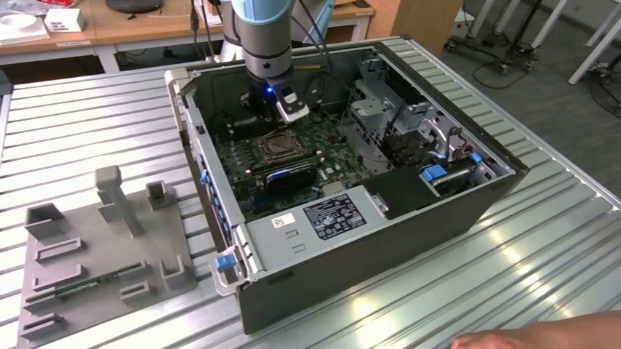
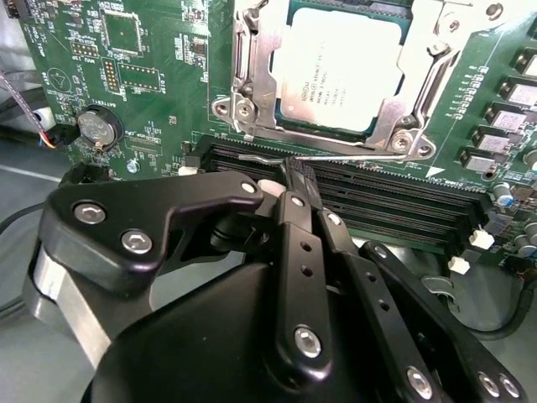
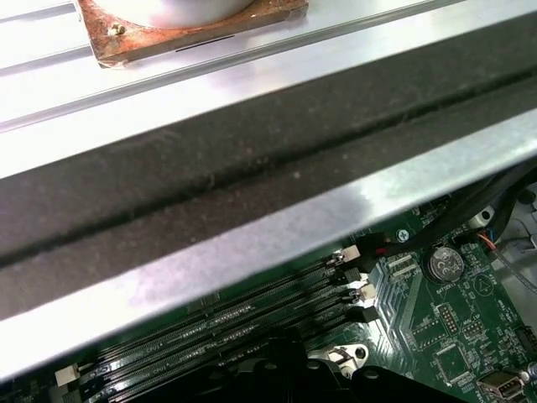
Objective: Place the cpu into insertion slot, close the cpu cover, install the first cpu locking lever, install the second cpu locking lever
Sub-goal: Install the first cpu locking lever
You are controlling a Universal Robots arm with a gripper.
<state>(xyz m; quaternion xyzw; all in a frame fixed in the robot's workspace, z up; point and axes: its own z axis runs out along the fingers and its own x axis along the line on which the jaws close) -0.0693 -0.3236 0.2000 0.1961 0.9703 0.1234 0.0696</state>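
In the second wrist view, the black metal gripper (image 2: 295, 172) is sitting mid-frame with its fingers drawn together and no gap showing. It is not pinching anything. Its tips are meeting the thin silver wire lever (image 2: 352, 156), just below the silver square-framed cpu cover (image 2: 252, 75). That cover is lying down around the flat silver-grey cpu (image 2: 348, 71), which is seated in the dark, silver-rimmed insertion slot (image 1: 276, 145).

A slip here, I'd judge, risks gouging the long black memory slots (image 2: 394, 201) at centre right.

In the exterior view a grey moulded fixture tray (image 1: 97, 240) is lying lower left. The grey metal drive cage (image 1: 374, 120) is crowding the arm right of centre, and a person's hand (image 1: 543, 338) is showing lower right.
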